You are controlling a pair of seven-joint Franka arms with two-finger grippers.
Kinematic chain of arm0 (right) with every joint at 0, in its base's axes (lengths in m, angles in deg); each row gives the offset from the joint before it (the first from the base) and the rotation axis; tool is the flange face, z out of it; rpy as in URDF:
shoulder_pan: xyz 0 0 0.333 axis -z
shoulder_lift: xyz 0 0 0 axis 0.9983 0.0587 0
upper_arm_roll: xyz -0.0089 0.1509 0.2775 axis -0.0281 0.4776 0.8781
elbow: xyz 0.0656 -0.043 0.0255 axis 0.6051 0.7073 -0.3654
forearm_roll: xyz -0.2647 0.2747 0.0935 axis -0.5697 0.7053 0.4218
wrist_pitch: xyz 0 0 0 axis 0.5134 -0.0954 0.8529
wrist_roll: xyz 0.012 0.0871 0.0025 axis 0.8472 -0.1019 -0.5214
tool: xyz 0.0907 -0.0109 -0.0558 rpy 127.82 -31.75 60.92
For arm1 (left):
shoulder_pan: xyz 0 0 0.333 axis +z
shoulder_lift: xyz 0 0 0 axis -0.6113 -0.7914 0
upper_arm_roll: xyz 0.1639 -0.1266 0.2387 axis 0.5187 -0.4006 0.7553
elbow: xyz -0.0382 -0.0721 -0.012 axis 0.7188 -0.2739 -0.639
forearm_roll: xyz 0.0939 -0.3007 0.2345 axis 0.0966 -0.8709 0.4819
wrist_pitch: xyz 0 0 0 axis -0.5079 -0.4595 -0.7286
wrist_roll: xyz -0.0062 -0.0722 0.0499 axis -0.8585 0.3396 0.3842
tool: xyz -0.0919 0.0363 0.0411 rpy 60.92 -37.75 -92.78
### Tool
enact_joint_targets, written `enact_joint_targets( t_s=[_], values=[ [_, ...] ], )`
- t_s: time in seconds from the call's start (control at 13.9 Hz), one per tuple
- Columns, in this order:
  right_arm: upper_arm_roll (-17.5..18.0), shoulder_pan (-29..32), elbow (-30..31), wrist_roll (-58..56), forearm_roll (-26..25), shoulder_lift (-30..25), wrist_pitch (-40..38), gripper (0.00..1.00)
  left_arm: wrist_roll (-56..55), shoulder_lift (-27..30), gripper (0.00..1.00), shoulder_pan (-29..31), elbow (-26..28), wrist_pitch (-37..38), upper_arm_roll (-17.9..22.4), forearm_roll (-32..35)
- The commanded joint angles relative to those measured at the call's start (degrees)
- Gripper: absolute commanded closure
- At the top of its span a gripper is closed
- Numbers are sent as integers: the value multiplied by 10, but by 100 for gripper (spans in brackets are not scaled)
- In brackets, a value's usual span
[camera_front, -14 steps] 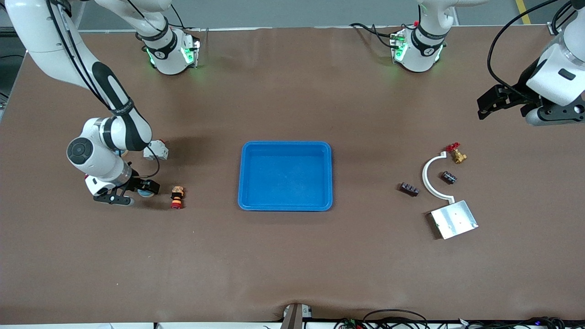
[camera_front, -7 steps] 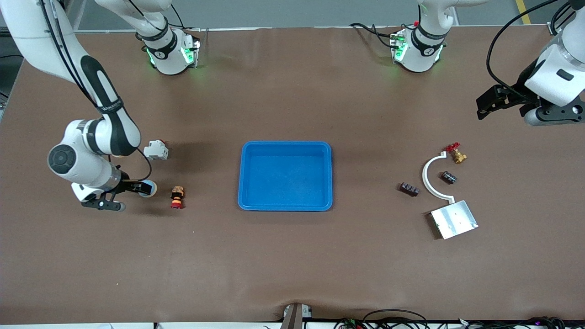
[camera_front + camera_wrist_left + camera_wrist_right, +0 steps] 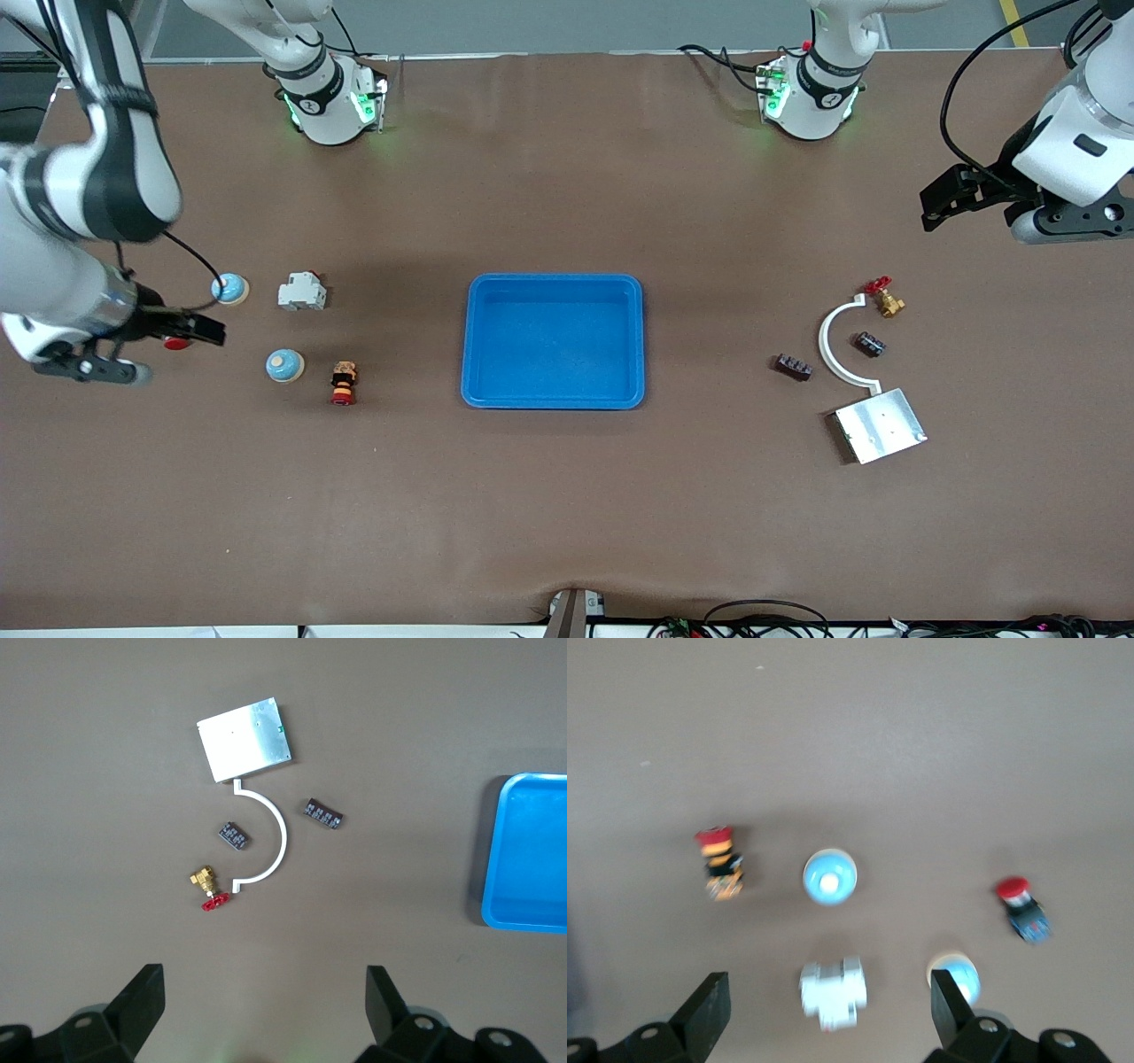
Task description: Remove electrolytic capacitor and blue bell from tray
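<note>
Two blue dome bells stand on the table toward the right arm's end: one (image 3: 284, 365) beside an orange-and-red push button (image 3: 343, 383), the other (image 3: 230, 288) beside a white breaker (image 3: 302, 291). The right wrist view shows both bells (image 3: 829, 877) (image 3: 954, 979). My right gripper (image 3: 184, 356) hangs open and empty, up in the air over a small red button (image 3: 177, 343). Two dark capacitors (image 3: 794, 366) (image 3: 870, 344) lie toward the left arm's end, also seen in the left wrist view (image 3: 323, 813) (image 3: 235, 835). My left gripper (image 3: 970, 217) is open, high over bare table.
A blue tray (image 3: 553, 397) sits mid-table, with nothing in it. Around the capacitors lie a white curved strip (image 3: 828, 341), a brass valve with a red handle (image 3: 886, 299) and a metal plate (image 3: 880, 425). A red-capped button (image 3: 1023, 906) lies close to one bell.
My right gripper has pulled up and away from the bell beside the push button, toward the right arm's end of the table. The bell stayed put. The left arm barely moved.
</note>
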Motion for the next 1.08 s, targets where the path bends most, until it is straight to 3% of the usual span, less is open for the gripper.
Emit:
enact_joint_targets(
  t_s=[0.0, 0.5, 1.01],
  values=[
    [4, -5, -49, -3, 2, -35, -70, 0, -6, 7, 0, 2, 2, 6, -2, -5],
    [-5, 2, -50, -3, 57, -112, -111, 0, -6, 7, 0, 2, 2, 5, -2, -5],
    [-6, 11, -50, -41, 56, -132, -129, 0, -7, 7, 0, 0, 0, 6, -3, -5]
  ],
)
